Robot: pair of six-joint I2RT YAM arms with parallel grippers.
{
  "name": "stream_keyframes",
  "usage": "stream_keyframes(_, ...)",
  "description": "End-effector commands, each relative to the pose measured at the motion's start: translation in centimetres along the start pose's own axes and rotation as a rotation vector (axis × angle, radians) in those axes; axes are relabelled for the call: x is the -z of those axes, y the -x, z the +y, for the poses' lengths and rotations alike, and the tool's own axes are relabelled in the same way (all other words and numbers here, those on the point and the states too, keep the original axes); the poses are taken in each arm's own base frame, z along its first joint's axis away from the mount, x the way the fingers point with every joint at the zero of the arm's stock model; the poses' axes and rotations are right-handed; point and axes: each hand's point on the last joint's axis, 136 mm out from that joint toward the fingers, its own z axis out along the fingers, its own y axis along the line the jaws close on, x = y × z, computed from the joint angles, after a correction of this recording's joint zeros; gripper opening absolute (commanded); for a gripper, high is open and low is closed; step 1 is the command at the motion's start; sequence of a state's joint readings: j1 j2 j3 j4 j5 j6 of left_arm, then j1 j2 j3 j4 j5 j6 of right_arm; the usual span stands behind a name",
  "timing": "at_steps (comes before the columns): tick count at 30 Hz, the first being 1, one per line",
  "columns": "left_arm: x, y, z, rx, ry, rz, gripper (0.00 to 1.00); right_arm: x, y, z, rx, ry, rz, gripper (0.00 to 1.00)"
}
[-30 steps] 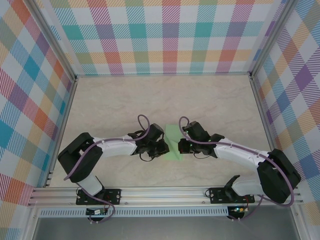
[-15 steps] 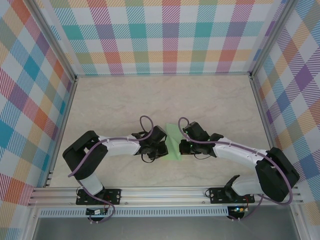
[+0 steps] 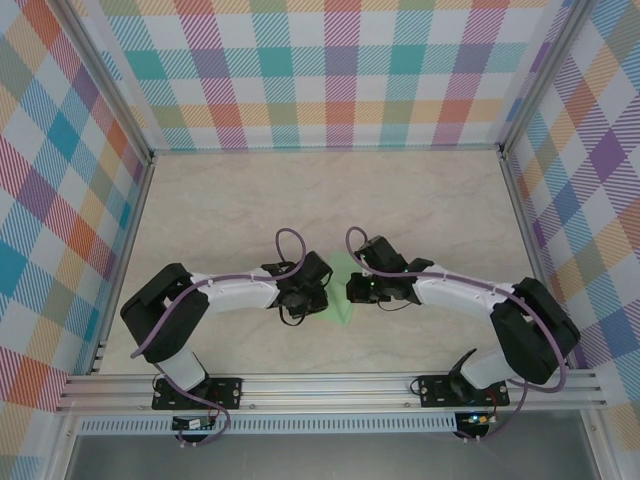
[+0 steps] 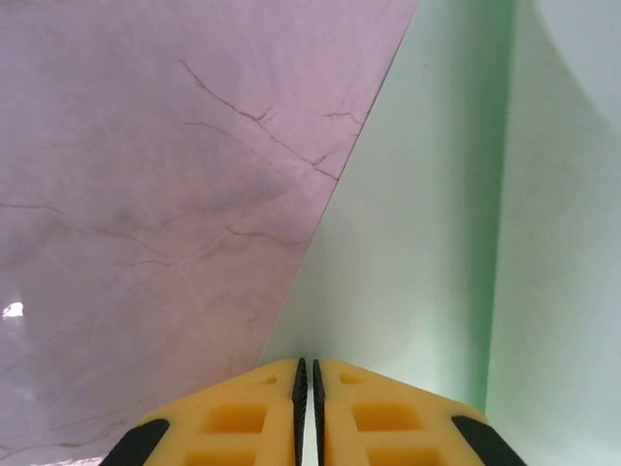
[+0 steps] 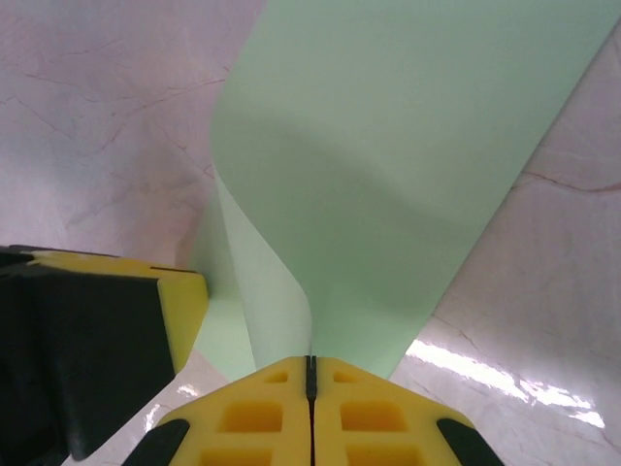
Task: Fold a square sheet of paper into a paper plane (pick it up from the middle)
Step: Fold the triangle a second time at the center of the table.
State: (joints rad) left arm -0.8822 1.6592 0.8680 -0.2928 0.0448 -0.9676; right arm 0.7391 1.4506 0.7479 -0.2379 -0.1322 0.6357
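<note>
Your left gripper (image 4: 307, 365) sits low over the square sheet of paper (image 4: 427, 243), seemingly to anchor it; your right gripper (image 5: 310, 362), closed on the opposite edge, curls it for a fold.

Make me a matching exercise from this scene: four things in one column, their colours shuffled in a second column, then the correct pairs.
Things
1. square sheet of paper
2. table
3. rail at the near edge
4. back wall

Colours
A. silver metal
B. multicoloured plaid
C. pale green
D. beige with marble veins

Pairs: 1-C, 2-D, 3-A, 4-B
</note>
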Motion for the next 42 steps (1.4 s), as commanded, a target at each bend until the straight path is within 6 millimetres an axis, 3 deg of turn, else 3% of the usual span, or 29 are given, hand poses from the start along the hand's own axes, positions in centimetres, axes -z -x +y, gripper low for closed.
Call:
stream_keyframes(1, 0.6, -0.2, 1.1, -0.025, 0.052, -0.003, 0.13, -0.2, 1.0, 0.4, 0.009, -0.01, 0.003, 0.06)
stream_keyframes(16, 0.7, -0.1, 0.5, -0.036, 0.027, -0.001, 0.15, -1.6, 0.5, -1.7, 0.029, -0.112, 0.051, 0.06)
stream_keyframes(42, 0.6, -0.2, 0.3, -0.046, 0.021, 0.01, 0.15, -2.8, 0.7, -2.1, 0.05, -0.141, 0.079, 0.07)
